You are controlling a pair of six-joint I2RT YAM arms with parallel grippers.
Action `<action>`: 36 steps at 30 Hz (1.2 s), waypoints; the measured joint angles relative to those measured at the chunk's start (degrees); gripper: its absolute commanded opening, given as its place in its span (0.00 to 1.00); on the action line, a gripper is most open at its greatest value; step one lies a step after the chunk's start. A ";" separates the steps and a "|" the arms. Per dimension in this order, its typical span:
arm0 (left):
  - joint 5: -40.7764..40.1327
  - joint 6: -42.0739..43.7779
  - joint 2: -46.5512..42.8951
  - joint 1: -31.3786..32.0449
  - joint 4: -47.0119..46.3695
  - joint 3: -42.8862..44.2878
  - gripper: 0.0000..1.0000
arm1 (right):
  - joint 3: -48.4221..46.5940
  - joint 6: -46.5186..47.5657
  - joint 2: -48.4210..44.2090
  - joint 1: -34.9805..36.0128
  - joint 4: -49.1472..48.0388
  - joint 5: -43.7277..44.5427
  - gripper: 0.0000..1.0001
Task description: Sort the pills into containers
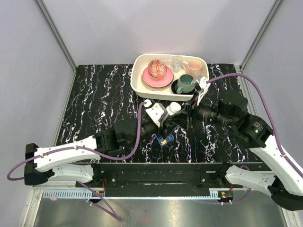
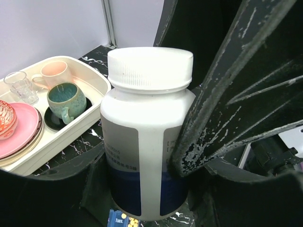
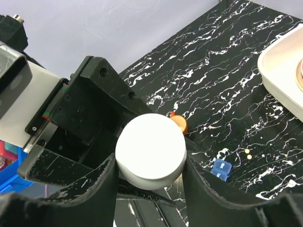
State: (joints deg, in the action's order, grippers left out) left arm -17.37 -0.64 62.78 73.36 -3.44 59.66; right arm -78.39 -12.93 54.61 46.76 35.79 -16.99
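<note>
Bottle (image 2: 147, 137) upright, long axis vertical, cap (image 3: 150, 150) up. Left pincer (image 2: 149, 187) clamps body; right pincer (image 3: 150, 158) closed on body, below cap. Blue box (image 1: 165, 139) on surface (image 1: 94, 104) nearby.

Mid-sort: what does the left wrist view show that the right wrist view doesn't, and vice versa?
Only left wrist: the labelled side of the white plastic pill bottle, clamped in the left gripper, and the teal ceramic mug, pale pink cup and clear glass tumbler inside the cream rectangular tray. Only right wrist: the small round orange cup beyond the bottle, two loose pale pills on the black marbled table, and the right gripper closed around the bottle's body, below its white ribbed cap. Both: that cap, on the bottle, and part of the tray.
</note>
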 measured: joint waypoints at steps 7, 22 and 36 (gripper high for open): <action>0.22 -0.46 -0.02 -0.28 -0.28 -0.79 0.25 | 1.46 0.02 -0.26 0.00 -1.22 0.48 0.06; -0.24 -5.73 -4.59 -0.35 -3.50 -7.52 0.99 | 5.38 -1.92 -0.44 0.37 -0.87 13.94 0.00; -5.86 -22.16 -27.06 -0.35 0.04 -29.51 0.99 | 31.45 -3.43 6.19 0.33 -22.82 45.24 0.00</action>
State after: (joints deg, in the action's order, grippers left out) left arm -23.22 -22.81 35.73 73.01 -3.40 30.15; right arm -46.94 -16.36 60.80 47.09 12.97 28.25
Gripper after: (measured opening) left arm 0.987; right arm 0.561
